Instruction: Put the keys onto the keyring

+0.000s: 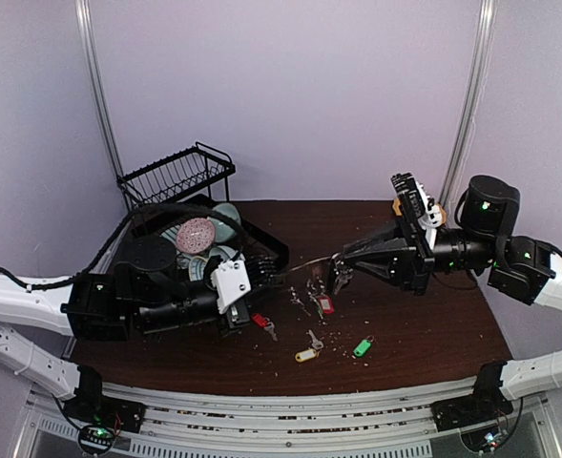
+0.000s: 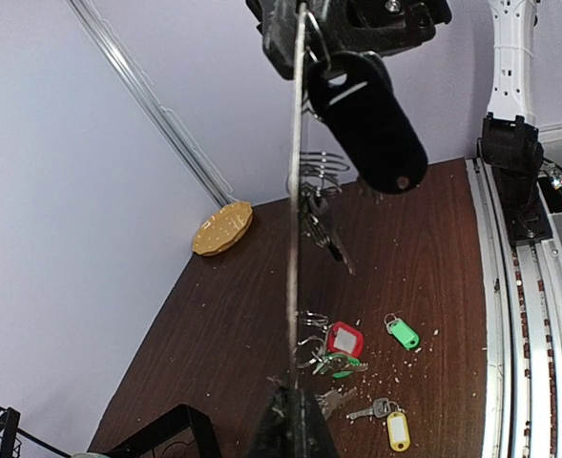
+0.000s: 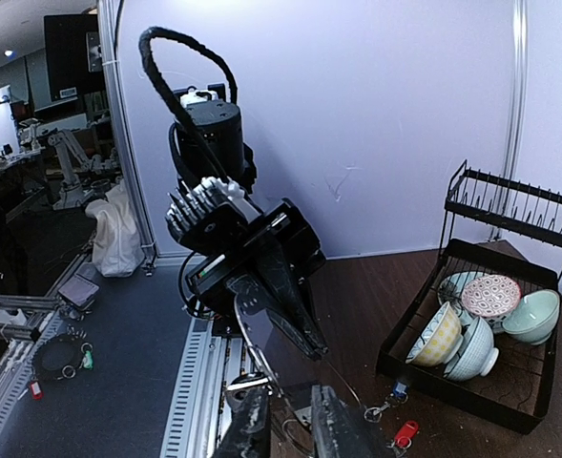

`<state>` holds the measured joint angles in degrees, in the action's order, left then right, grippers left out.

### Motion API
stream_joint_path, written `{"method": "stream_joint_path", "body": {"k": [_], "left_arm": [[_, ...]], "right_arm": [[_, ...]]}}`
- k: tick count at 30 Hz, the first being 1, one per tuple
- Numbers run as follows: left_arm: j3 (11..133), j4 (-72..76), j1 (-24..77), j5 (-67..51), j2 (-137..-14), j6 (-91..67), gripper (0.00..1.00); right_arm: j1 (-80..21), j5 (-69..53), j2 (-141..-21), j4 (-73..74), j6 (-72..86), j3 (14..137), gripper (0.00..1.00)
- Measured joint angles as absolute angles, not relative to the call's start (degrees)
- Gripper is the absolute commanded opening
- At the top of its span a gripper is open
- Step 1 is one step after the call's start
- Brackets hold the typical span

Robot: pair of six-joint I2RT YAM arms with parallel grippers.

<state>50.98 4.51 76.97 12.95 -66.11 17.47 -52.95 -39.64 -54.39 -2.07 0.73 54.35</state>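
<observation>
Overhead, the keyring [image 1: 304, 265] hangs above the middle of the brown table [image 1: 433, 324]. It is seen edge-on as a thin silver line, with its long axis running left to right between the two arms. The left gripper [image 1: 264, 279] is clamped tight on its left end. The right gripper [image 1: 338, 277] meets its right end with the jaws narrow, though whether they press on the rim cannot be told. Bare wood lies open at the right front, and the rail runs along the near edge. At the back left a black dish rack [image 1: 177, 176] holds several bowls [image 1: 197, 236]. Loose on the wood lie a red-tagged key [image 1: 259, 321], a yellow-tagged key [image 1: 305, 355] and a green-tagged key [image 1: 362, 347]. From the left wrist the ring is a straight vertical sliver running from the near fingers up to the far jaws, where a black tag [image 2: 368, 116] dangles just beside the rim. A yellow-orange plate [image 2: 223, 227] sits at the table's far edge against the wall. Another red tag [image 2: 344, 339] lies in a cluster of keys below the ring. From the right wrist the ring's grey band slants down from the left arm toward the two near fingers, and the rack stands to the right with its bowls leaning together.
</observation>
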Motion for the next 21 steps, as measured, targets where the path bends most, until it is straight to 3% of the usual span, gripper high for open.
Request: {"method": "stream_joint_path", "body": {"k": [12,18,21], "left_arm": [[50.98,4.45,76.97,13.02,-66.13,17.50,0.00],[50.98,4.45,76.97,13.13,-66.24,17.47,0.00],[50.98,4.45,76.97,13.28,-66.30,17.45,0.00]], "right_arm": [[-52.93,-40.75,-54.46,-1.65,0.54,54.52,0.23],[-52.95,-40.77,-55.02,-1.78,0.71,55.16,0.33],[-52.95,-40.71,-55.11,-1.69,0.60,55.20,0.30]]}}
